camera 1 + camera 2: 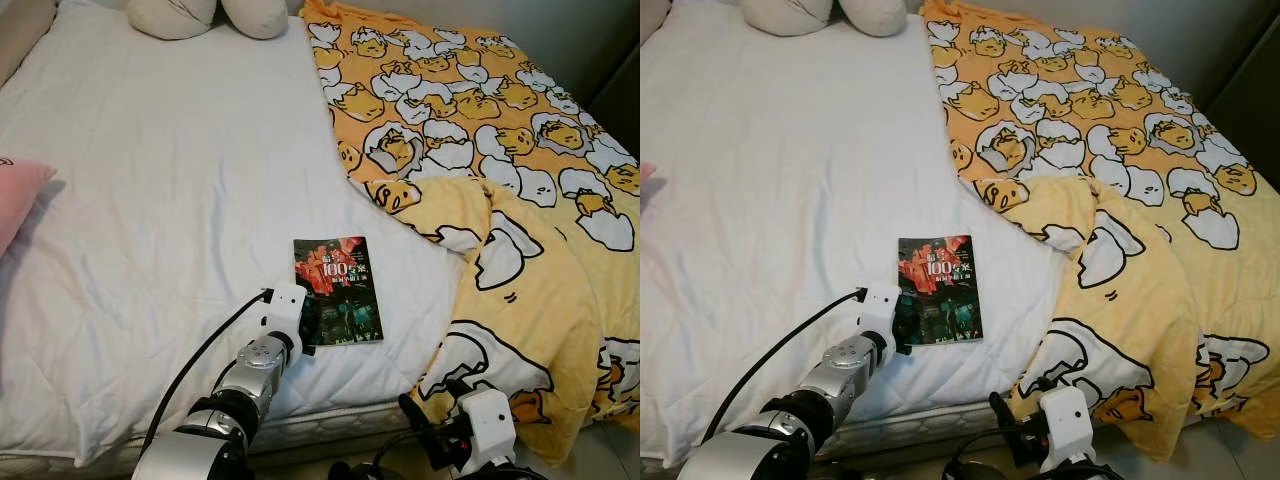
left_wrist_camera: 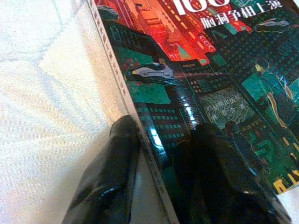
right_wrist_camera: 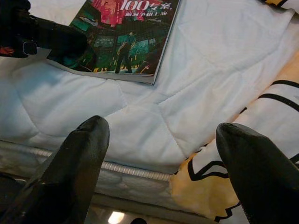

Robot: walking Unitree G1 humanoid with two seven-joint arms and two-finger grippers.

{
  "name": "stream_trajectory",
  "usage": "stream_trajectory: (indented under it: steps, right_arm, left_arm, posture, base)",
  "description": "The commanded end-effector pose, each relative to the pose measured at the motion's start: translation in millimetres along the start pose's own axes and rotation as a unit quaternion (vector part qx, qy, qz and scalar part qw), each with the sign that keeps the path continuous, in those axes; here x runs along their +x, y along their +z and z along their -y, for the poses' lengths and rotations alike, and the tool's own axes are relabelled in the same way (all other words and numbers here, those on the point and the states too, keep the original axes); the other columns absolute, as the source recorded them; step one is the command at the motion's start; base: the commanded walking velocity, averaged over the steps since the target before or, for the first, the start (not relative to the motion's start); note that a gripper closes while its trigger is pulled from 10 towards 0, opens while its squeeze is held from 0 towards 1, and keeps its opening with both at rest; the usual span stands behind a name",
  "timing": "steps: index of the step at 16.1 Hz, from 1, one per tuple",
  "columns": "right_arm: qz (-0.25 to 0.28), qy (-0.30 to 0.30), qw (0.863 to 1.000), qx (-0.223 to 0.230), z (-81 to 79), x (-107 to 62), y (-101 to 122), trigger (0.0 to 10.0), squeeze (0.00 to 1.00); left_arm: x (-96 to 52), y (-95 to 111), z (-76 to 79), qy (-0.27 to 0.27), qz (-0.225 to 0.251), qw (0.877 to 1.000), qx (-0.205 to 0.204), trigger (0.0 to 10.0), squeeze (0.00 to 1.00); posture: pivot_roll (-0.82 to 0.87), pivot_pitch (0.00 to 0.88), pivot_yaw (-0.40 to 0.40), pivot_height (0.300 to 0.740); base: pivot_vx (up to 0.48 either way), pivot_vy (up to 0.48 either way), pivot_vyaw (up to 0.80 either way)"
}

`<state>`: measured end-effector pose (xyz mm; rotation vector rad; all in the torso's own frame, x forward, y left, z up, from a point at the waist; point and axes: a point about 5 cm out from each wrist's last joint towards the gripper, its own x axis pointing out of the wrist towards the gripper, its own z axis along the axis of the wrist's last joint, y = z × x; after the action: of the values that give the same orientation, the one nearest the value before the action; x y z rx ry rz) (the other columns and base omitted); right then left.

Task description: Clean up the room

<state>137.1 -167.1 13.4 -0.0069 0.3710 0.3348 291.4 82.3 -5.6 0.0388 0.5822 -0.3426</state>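
Note:
A paperback book with a dark red and green cover lies flat on the white sheet, near the bed's front edge. My left gripper reaches from below to the book's near left corner. In the left wrist view one finger rests on the cover and the other sits against the spine edge, so the gripper is not yet shut on the book. My right gripper hangs open, low by the mattress edge, to the right of the book.
A yellow blanket with a cartoon egg print covers the bed's right side and drapes over the front edge. Two cream pillows lie at the head. A pink cushion sits at the left edge.

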Motion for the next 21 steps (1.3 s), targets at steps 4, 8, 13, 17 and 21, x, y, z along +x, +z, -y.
stream_trajectory:
  steps: [4, 8, 13, 17, 21]
  right_arm:
    - [-0.009, -0.010, 1.000, 0.000, 4.8, -1.9, -1.6, 10.0, 0.00]
    - [-0.006, -0.012, 1.000, -0.003, 8.0, 3.0, 0.2, 10.0, 0.00]
    - [0.032, -0.025, 0.999, -0.013, 27.1, 40.4, 18.7, 10.0, 0.00]
    - [0.082, -0.050, 0.995, -0.014, 45.4, 79.1, 51.0, 10.0, 0.00]
    - [0.195, -0.089, 0.977, 0.004, 63.4, 93.9, 117.7, 10.0, 0.00]
  left_arm:
    - [-2.8, -22.8, 14.9, -0.037, -0.051, 0.998, 0.020, 0.0, 0.00]
    - [1.6, 3.7, 10.5, -0.041, 0.012, 0.998, -0.045, 0.0, 0.00]
    - [-2.1, 71.6, -22.0, -0.052, 0.164, 0.982, -0.077, 0.0, 0.00]
    - [-17.0, 106.8, -45.2, -0.026, 0.254, 0.963, -0.089, 0.0, 0.00]
    - [-45.2, 117.1, -93.1, 0.155, 0.304, 0.940, -0.003, 10.0, 0.00]
  posture:
    - [-0.14, 0.117, -0.106, 0.740]
    - [-0.13, 0.103, -0.098, 0.740]
    - [-0.06, 0.000, -0.070, 0.740]
    - [0.02, 0.000, -0.054, 0.740]
    - [0.03, 0.000, -0.029, 0.740]
  base:
    - [0.000, 0.000, 0.00]
    - [0.000, 0.000, 0.00]
    - [0.000, 0.000, 0.00]
    - [0.000, 0.000, 0.00]
    - [0.000, 0.000, 0.00]
